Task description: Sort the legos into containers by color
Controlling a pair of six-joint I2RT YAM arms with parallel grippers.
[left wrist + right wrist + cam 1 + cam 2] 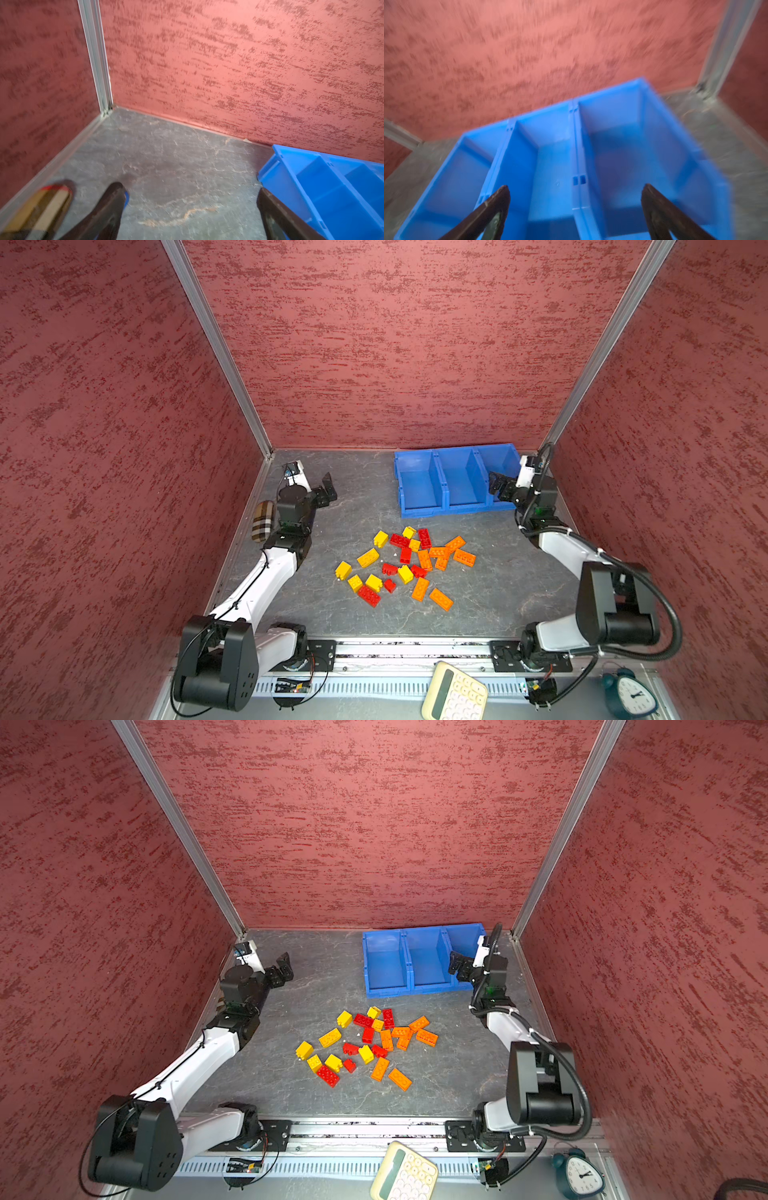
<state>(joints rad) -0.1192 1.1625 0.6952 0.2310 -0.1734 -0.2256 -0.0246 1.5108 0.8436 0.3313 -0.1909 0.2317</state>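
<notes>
Plastic, hard and light: the legos (405, 562) lie in a loose heap at the middle of the table (332, 614), with yellow, orange and red mixed and several touching or leaning on one another. I judge them stiff, smooth-sided and apt to skid if nudged. I would pinch one across its two flat long sides, not over the studs. A good first pick is an outlier such as the orange brick (440, 599) at the heap's near edge, where my fingers have room.

The containers (419, 512), three blue ones in a row, stand against the back wall, right of the middle; no brick shows in any. My right gripper (496, 483) hovers over their right end, jaws spread wide and empty. My left gripper (330, 489) hangs over bare table near the back left corner, also wide apart and holding nothing. Both are well apart from the heap.
</notes>
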